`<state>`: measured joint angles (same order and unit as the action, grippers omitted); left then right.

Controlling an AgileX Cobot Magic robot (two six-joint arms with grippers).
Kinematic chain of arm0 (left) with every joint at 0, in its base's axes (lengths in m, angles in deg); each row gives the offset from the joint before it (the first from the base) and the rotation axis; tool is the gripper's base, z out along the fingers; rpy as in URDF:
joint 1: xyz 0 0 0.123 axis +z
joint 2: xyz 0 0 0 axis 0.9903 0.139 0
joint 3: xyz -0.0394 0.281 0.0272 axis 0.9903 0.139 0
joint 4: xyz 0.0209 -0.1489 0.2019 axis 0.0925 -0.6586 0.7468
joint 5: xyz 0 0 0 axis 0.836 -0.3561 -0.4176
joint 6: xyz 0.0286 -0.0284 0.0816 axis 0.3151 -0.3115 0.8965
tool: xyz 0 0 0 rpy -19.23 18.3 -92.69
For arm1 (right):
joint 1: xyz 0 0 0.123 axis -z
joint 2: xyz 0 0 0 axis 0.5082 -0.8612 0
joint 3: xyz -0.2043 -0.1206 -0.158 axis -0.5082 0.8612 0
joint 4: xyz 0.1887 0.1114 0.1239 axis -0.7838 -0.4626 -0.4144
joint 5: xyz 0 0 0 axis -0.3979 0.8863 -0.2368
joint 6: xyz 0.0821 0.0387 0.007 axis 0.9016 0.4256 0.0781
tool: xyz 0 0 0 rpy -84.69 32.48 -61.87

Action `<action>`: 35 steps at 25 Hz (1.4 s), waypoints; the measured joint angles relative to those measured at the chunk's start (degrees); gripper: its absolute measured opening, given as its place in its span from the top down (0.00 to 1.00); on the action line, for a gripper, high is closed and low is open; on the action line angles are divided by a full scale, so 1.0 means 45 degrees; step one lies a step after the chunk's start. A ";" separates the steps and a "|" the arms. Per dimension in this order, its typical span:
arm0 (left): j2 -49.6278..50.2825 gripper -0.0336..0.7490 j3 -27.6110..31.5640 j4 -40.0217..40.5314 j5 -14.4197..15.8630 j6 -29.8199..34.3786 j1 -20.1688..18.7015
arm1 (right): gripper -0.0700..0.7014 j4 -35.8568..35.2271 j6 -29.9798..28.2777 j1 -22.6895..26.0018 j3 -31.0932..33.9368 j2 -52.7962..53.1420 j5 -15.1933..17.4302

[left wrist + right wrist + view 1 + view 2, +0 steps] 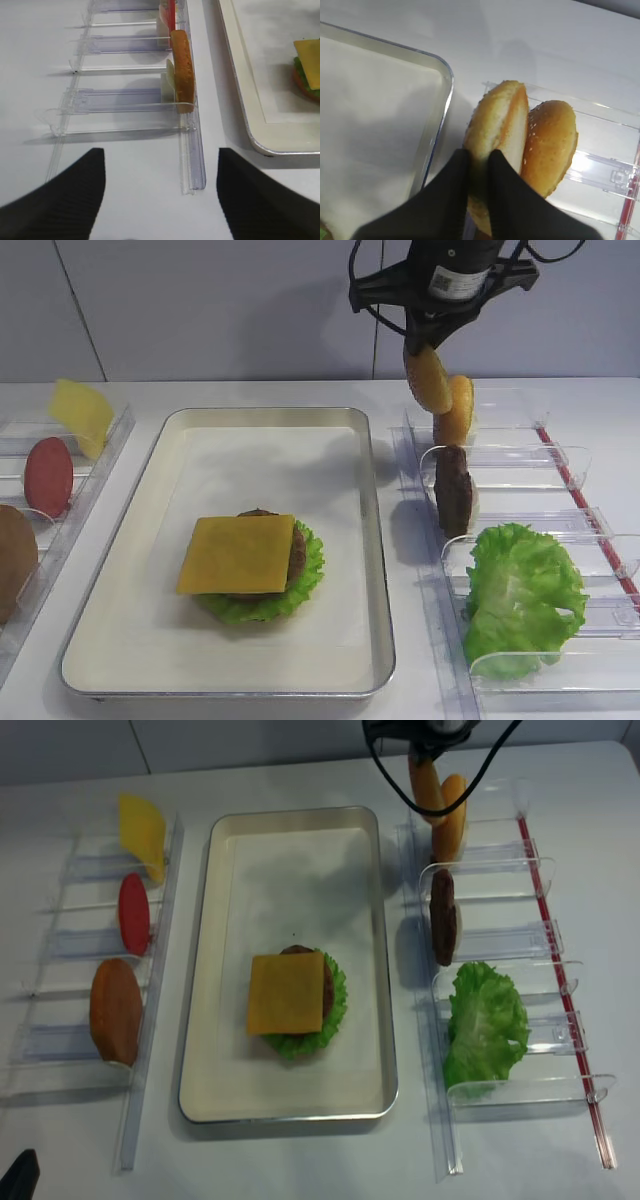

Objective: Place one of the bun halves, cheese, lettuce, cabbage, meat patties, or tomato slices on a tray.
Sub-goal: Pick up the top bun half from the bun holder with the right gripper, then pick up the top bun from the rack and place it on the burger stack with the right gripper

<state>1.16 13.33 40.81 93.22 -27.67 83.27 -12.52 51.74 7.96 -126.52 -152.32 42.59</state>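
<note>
My right gripper (425, 345) (479, 152) is shut on a glossy sesame bun top (427, 378) (497, 117), held on edge just above the back slot of the right rack. A second bun top (459, 410) (550, 145) stands in that slot right behind it. The cream tray (375, 540) (205, 970) lies in the middle, left of the held bun. On it sits a stack of lettuce (310, 575) and a patty with a cheese slice (238, 553) on top. My left gripper (161, 165) is open over bare table beside the left rack's end.
The right clear rack (560, 455) also holds a meat patty (455, 490) and a lettuce leaf (520, 595). The left rack (160, 960) holds a yellow cheese slice (82, 415), a tomato slice (48, 475) and a plain brown round piece (12, 560) (182, 70).
</note>
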 joint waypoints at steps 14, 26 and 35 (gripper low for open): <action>0.0000 0.35 0.0000 0.0000 0.0000 0.0000 0.0000 | 0.79 -0.2271 -0.1063 0.0000 0.0456 0.2726 0.0959; 0.0000 0.35 0.0000 0.0000 0.0000 0.0000 0.0000 | 0.79 -0.9384 -0.5018 0.1585 0.6036 0.5662 -0.1135; 0.0000 0.35 0.0000 0.0000 0.0000 0.0000 0.0000 | 0.79 -1.7176 -1.0831 0.2558 0.9815 0.5765 -0.0915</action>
<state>1.16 13.33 40.81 93.22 -27.67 83.27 -89.81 3.00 19.47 -82.35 -126.38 38.47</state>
